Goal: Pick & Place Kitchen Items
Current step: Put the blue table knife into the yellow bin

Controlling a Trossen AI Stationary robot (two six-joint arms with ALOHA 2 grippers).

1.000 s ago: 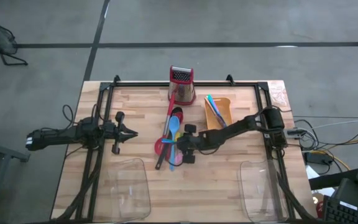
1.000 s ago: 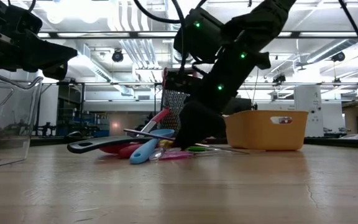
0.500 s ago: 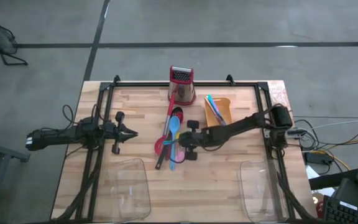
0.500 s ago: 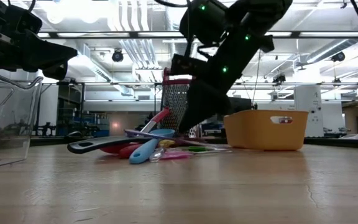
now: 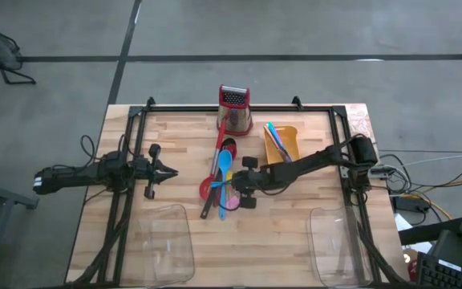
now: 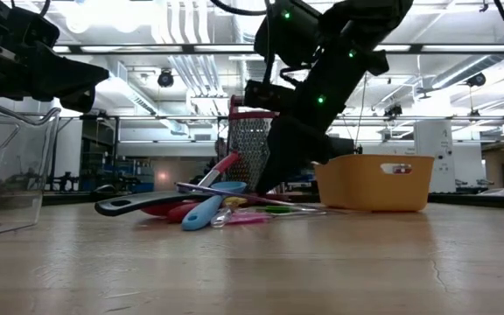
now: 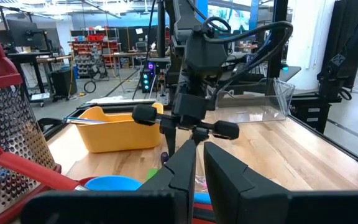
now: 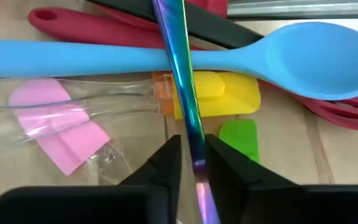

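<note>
We see a wooden table (image 5: 175, 144) with a black frame along its edges. At the far edge a metal box grater (image 5: 234, 108) with a red top stands upright. To its right an orange bin (image 5: 289, 140) stands on the table. At the near edge two clear plastic trays rest well apart, one on the left (image 5: 170, 241) and one on the right (image 5: 332, 241). The grey floor (image 5: 295, 32) around the table carries dark lines.

Iridescent glossy metal stick (image 8: 180, 81); matt blue spoon (image 8: 229, 57); perforated metal grater (image 6: 250, 150); wood-plank table (image 5: 295, 233).
</note>
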